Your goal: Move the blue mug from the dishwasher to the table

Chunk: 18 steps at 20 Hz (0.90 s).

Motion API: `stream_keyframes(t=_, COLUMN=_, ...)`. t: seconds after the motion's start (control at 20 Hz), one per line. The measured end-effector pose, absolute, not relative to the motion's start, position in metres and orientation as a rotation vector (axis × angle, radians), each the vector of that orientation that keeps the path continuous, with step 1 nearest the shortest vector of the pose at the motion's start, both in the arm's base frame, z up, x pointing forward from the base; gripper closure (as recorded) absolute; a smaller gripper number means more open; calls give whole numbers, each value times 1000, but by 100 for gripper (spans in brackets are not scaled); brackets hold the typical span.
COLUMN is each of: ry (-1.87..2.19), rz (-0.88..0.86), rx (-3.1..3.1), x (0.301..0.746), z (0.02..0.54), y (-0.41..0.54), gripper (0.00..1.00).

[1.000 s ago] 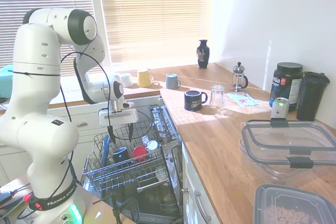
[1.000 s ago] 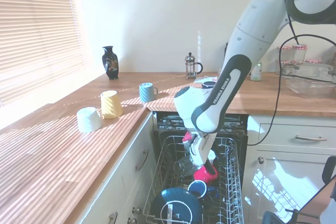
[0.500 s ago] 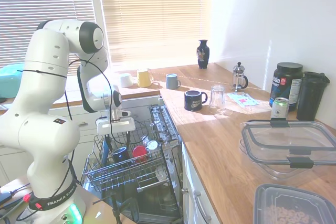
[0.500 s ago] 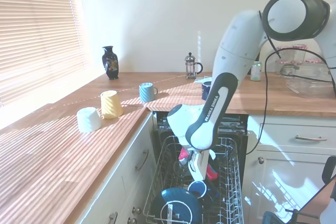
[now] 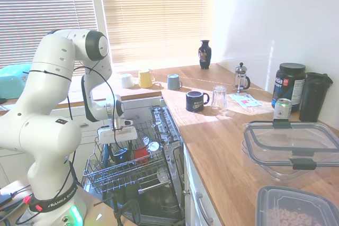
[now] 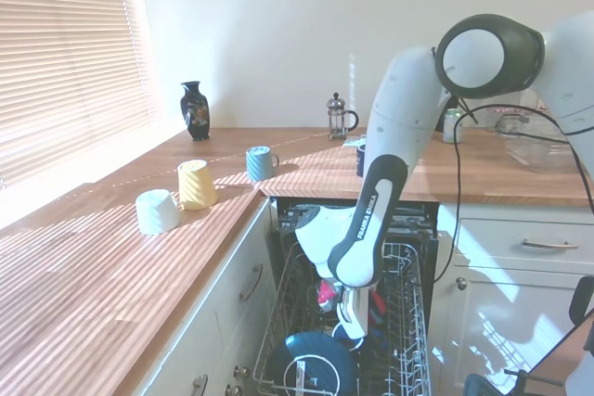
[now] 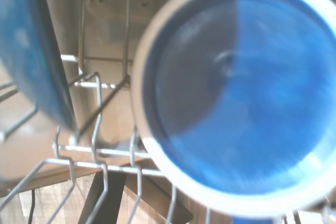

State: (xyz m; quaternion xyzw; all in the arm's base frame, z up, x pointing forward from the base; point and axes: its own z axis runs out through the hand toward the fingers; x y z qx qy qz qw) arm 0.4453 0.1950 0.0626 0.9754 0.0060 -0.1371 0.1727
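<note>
The blue mug (image 5: 121,156) stands upside down in the grey wire rack (image 5: 132,175) of the open dishwasher (image 5: 159,183), between a blue plate (image 5: 105,152) and a red mug (image 5: 141,153). My gripper (image 5: 119,142) hangs at a tilt just above it, low inside the rack. In the wrist view the blue mug's (image 7: 236,93) blue base with its white ring fills most of the picture. From the other side my gripper (image 6: 352,324) hides nearly all of the mug. The table (image 5: 222,141) is the wooden countertop to the right of the dishwasher.
The blue plate (image 6: 311,365) and red mug (image 6: 327,296) crowd the rack (image 6: 408,359). On the table stand a lettered navy mug (image 5: 196,100), a glass (image 5: 219,98), a grey-blue mug (image 5: 173,81), a yellow mug (image 5: 144,78), a French press (image 5: 241,78) and plastic containers (image 5: 291,146).
The arm has folded down and my gripper has dropped from above the rack to just over the blue mug. Nothing in the rack has moved.
</note>
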Motion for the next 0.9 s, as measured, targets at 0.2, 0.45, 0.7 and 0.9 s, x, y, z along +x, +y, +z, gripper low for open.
stream_keyframes(t=0.2, ry=37, rz=-405, rx=2751, x=444, z=49, y=198, gripper=0)
stream_keyframes(t=0.45, ry=41, rz=-425, rx=2736, x=445, z=38, y=181, gripper=0)
stream_keyframes(t=0.7, ry=65, rz=-428, rx=2743, x=438, z=20, y=181, gripper=100)
stream_keyframes(t=0.9, ry=73, rz=-411, rx=2749, x=437, z=12, y=181, gripper=100)
